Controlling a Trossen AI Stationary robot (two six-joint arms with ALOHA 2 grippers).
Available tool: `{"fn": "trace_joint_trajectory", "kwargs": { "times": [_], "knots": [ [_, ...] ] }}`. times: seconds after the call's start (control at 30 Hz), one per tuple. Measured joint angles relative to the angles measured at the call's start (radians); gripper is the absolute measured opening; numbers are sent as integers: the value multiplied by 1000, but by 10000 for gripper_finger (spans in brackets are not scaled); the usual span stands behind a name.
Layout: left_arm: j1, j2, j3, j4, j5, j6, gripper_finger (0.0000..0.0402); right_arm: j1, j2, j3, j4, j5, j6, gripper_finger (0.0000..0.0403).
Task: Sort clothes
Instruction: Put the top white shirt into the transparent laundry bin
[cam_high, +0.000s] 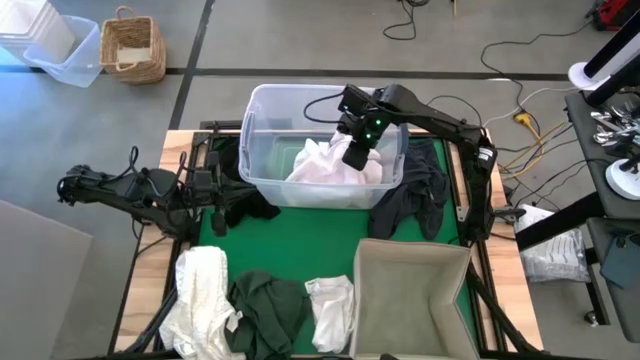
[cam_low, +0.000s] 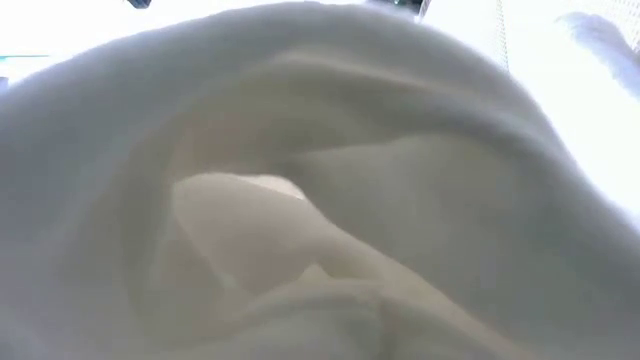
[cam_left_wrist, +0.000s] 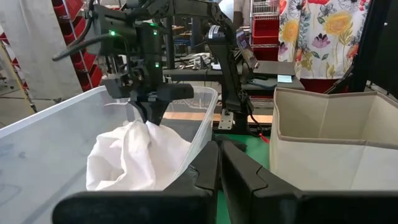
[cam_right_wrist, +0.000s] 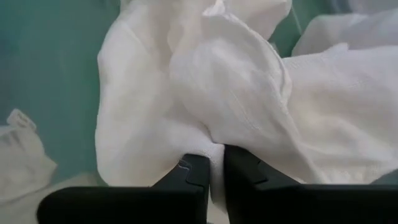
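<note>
A white garment (cam_high: 325, 165) lies in the clear plastic tub (cam_high: 262, 110) at the table's far middle. My right gripper (cam_high: 357, 155) reaches down into the tub and is shut on this garment (cam_left_wrist: 134, 155). My left gripper (cam_left_wrist: 219, 168) is shut on nothing and points level near the table's left side (cam_high: 222, 210), beside a dark garment (cam_high: 250, 205). Along the near edge lie a cream garment (cam_high: 205, 295), a dark green one (cam_high: 268, 310) and a white one (cam_high: 330, 310). A charcoal garment (cam_high: 415, 200) lies right of the tub. My right gripper pinches a bunched fold of the white garment (cam_right_wrist: 216, 140) between its two fingers (cam_right_wrist: 193, 174). It comes steeply from above, slanting down into the tub. The cloth rises to a peak at the fingers (cam_left_wrist: 140, 124), and its lower part lies piled on the tub's bottom.
A beige square fabric box (cam_high: 410, 290) stands open at the near right. Pale cloth (cam_low: 320, 200) fills the whole low view. On the floor behind the table stand a wicker basket (cam_high: 133, 45) and plastic bins (cam_high: 55, 45). Bare green mat (cam_high: 300, 240) lies between tub and near clothes.
</note>
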Motion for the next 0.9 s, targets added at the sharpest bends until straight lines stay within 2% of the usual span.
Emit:
{"fn": "trace_joint_trajectory", "kwargs": {
  "times": [0.17, 0.53, 0.67, 0.9],
  "knots": [
    [0, 0, 0, 0, 0, 0, 0, 0, 0, 0, 26, 2, -12, 70],
    [0, 0, 0, 0, 0, 0, 0, 1, -2, 0, 168, 2, -6, 203],
    [0, 0, 0, 0, 0, 0, 0, 1, -4, 0, 212, 2, 0, 234],
    [0, 0, 0, 0, 0, 0, 0, 0, -10, 1, 167, 21, -8, 265]
  ]
}}
